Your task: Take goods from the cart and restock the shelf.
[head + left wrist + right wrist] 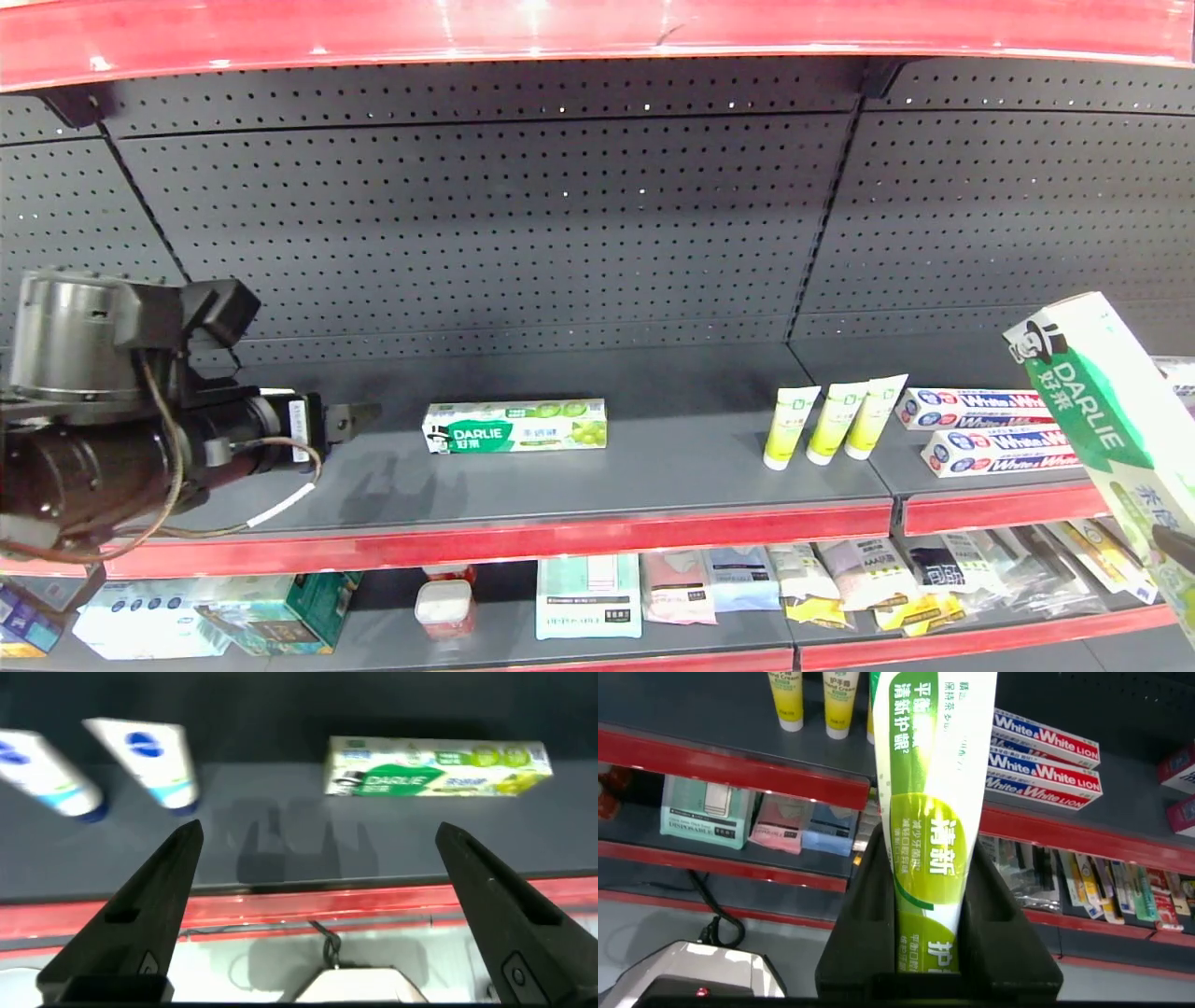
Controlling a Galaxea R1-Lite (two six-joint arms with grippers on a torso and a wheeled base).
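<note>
The right gripper (929, 873) clamps a green toothpaste box (1106, 411) at the right, before the shelf (672, 471); the left gripper (318, 838) stands wide open, empty, left of a second box (515, 426) lying there

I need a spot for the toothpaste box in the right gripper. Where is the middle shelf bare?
The widest bare patch lies between the shelved green box and the yellow tubes. A strip runs along the shelf front edge. Crowded: the right section, with tubes beside the white boxes; the left gripper sits beside the green box.
</note>
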